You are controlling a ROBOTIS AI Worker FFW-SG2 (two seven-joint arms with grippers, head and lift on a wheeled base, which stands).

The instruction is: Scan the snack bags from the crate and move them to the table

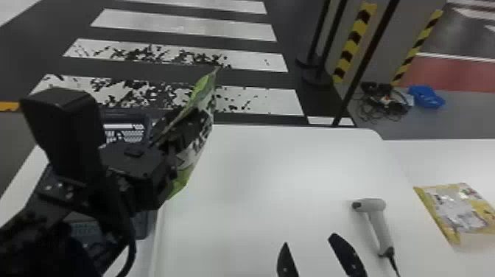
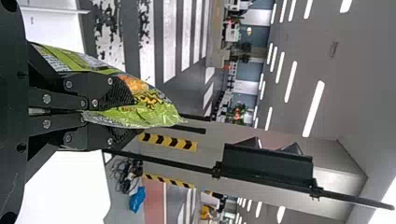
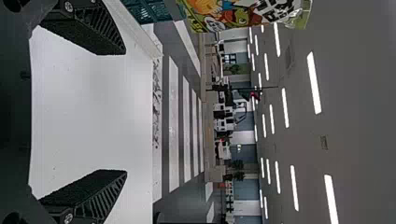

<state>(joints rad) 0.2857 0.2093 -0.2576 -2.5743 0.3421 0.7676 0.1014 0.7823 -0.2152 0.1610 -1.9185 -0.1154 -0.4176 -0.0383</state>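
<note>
While our left gripper point(image 1: 147, 173) clamps green snack bag point(image 1: 200, 134), we hold right gripper point(image 1: 309, 238) jaws wide apart, scanner point(image 1: 379, 228) near right.

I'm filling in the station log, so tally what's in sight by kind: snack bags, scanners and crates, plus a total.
Snack bags: 2, a green bag and a yellow bag
Scanner: 1
Crate: 1
Total: 4
</note>
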